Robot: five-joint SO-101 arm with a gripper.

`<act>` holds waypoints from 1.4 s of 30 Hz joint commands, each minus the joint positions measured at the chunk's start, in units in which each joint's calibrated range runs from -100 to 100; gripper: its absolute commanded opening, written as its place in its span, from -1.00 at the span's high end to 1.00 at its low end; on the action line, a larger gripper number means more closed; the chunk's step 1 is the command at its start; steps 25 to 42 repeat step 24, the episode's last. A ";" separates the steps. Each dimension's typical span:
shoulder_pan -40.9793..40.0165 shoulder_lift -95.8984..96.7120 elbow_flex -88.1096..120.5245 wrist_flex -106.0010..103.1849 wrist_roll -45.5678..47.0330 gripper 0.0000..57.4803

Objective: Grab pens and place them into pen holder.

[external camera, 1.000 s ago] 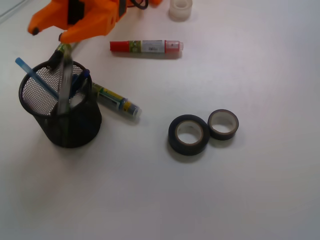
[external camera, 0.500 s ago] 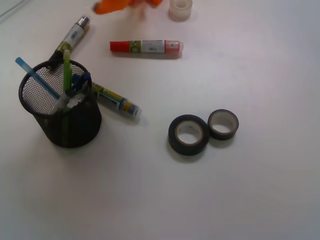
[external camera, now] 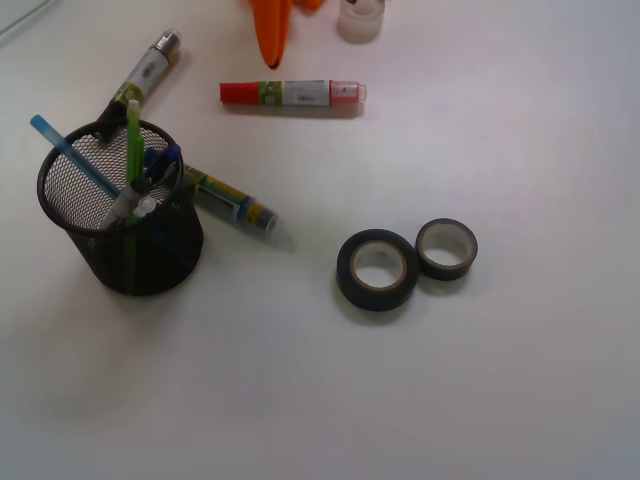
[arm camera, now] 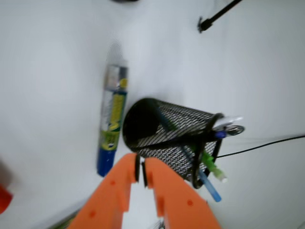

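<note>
The orange plastic gripper (arm camera: 141,171) has its jaws pressed together, gripping nothing. The slim pens (external camera: 132,150) — light blue, bright green, dark blue, silver — stand inside the round black wire-mesh pen holder (external camera: 120,245) on the white table (external camera: 480,380).

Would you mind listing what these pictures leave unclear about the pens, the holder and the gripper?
- Front view: the gripper is cut off by the top edge.
- Front view: the pens' lower ends sit hidden inside the pen holder; its mesh blocks them.
</note>
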State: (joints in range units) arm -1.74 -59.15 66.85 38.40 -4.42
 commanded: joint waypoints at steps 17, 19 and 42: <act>-0.62 -31.16 27.99 14.35 6.94 0.98; -0.62 -33.37 28.08 16.98 6.94 0.98; -0.47 -39.24 28.62 23.28 4.64 0.98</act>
